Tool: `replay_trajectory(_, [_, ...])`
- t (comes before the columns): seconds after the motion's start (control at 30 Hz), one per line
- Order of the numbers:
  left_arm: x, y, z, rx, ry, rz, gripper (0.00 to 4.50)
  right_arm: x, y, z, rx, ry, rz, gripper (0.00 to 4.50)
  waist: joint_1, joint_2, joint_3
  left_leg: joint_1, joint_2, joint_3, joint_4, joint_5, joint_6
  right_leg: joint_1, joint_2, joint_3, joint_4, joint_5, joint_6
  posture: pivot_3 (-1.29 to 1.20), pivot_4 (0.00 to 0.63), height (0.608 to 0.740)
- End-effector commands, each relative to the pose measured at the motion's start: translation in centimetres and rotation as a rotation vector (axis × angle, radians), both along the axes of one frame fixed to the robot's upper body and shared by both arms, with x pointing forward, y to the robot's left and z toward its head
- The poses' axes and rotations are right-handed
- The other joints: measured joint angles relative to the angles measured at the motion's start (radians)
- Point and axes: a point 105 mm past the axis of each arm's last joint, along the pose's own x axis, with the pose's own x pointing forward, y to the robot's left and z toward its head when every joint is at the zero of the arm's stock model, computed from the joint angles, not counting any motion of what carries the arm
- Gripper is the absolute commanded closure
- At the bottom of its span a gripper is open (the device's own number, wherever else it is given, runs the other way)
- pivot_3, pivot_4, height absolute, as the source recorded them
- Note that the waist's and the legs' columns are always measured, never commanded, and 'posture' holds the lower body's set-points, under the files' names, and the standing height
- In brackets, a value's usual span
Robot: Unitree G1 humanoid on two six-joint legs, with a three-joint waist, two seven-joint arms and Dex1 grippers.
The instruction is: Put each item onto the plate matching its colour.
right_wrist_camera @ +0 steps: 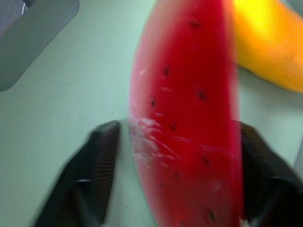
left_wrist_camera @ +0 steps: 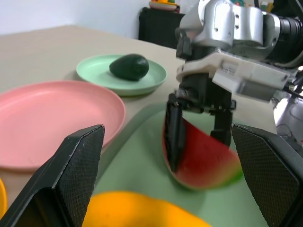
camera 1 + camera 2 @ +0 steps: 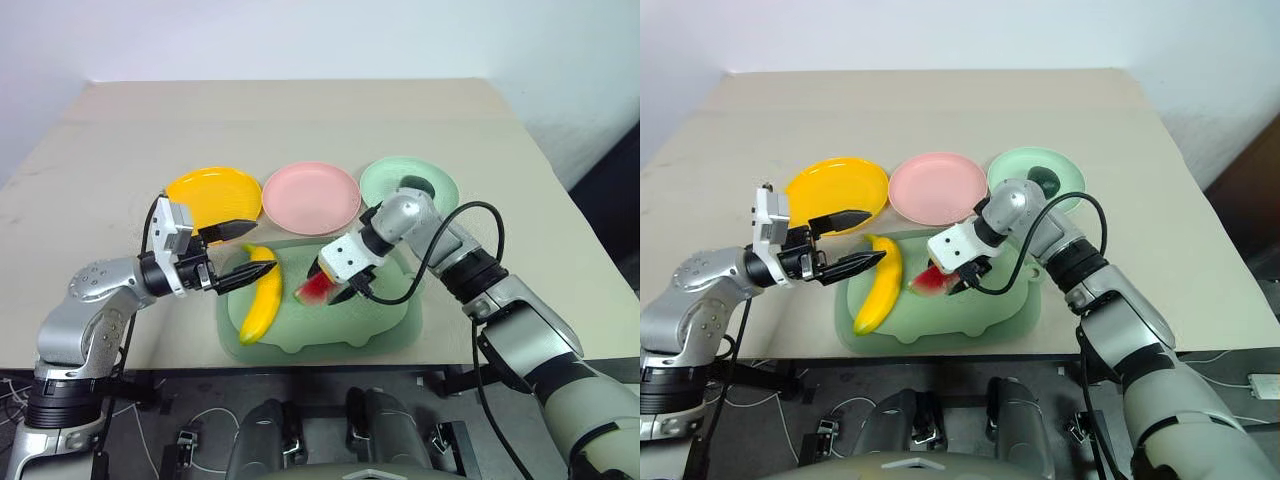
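Head pair downward over table (image 3: 300, 110); wrist views close on watermelon (image 2: 203, 158).

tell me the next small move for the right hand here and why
Probably close the right hand on the watermelon wedge: its fingers straddle the wedge, which sits on the green board, with a gap showing at one finger. The pink plate is bare, awaiting it.

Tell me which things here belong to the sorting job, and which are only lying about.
Belong to the job:
banana
watermelon wedge
avocado, already on the green plate
yellow plate
pink plate

Only lying about:
large green board under the banana and wedge
black cable on the right arm
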Motion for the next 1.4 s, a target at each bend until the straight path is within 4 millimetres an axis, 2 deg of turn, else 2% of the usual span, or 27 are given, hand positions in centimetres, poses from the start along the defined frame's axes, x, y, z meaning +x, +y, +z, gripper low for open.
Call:
replay_trajectory(0.03, [-0.2,0.9,0.4,-0.001,-0.046,0.01,0.0,0.2,-0.2,-0.1,-0.022,-0.018,0.005,0.76,-0.001,0.0,0.0,0.0,0.0,0.0,0.0,0.0,0.0,0.0,0.0,0.0,0.0,0.0,0.0,0.0,0.15,0.696])
replay_trajectory(0.4, [-0.5,0.9,-0.2,-0.008,-0.057,0.012,0.0,1.3,-0.6,-0.6,-0.105,-0.039,-0.046,0.76,0.0,0.0,0.0,0.0,0.0,0.0,0.0,0.0,0.0,0.0,-0.001,0.0,0.0,0.0,0.0,0.0,0.15,0.696])
replay_trajectory(0.5, [-0.6,0.8,0.0,-0.012,-0.06,0.014,0.0,1.2,-0.6,-0.4,-0.104,-0.028,-0.047,1.33,0.0,0.0,0.0,0.0,0.0,0.0,0.0,0.0,0.0,0.0,-0.001,0.0,0.0,0.0,0.0,0.0,0.15,0.696])
replay_trajectory(0.57, [-0.6,0.8,0.0,-0.011,-0.06,0.015,0.0,1.2,-0.7,-0.4,-0.108,-0.035,-0.041,1.97,0.0,0.0,0.0,0.0,0.0,0.0,0.0,0.0,0.0,0.0,-0.001,0.0,0.0,0.0,0.0,0.0,0.15,0.696])
replay_trajectory(0.6, [-0.6,0.8,0.0,-0.011,-0.06,0.015,0.0,1.2,-0.7,-0.4,-0.109,-0.037,-0.039,2.15,0.0,0.0,0.0,0.0,0.0,0.0,0.0,0.0,0.0,0.0,-0.001,0.0,0.0,0.0,0.0,0.0,0.15,0.696])
replay_trajectory(0.97, [-0.4,0.5,0.7,-0.015,-0.064,0.022,0.0,1.2,-0.5,-0.5,-0.119,-0.03,-0.038,2.15,0.0,0.0,0.0,0.0,0.0,0.0,0.0,0.0,0.0,0.0,-0.001,0.0,0.0,0.0,0.0,0.0,0.15,0.696])
replay_trajectory(1.07, [-0.3,0.8,0.6,-0.014,-0.061,0.026,0.0,1.0,0.3,0.9,-0.032,0.001,-0.051,2.15,0.0,0.0,0.0,0.0,0.0,0.0,0.0,0.0,0.0,0.0,-0.001,0.0,0.0,0.0,0.0,0.0,0.15,0.696])
replay_trajectory(1.23, [-0.4,1.5,0.5,-0.011,-0.063,0.044,0.0,0.6,1.2,5.2,0.162,0.058,-0.096,2.15,-0.001,0.001,0.001,-0.002,0.0,0.0,0.0,0.0,0.0,-0.002,-0.001,0.0,0.0,0.0,0.0,0.0,0.15,0.696])
replay_trajectory(1.4, [-0.8,2.2,0.3,-0.01,-0.056,0.057,0.0,0.3,2.0,7.7,0.288,0.108,-0.134,2.15,-0.002,0.001,0.001,-0.002,0.0,0.0,-0.001,0.0,0.0,-0.002,-0.001,0.0,0.0,0.0,0.0,0.0,0.15,0.696])
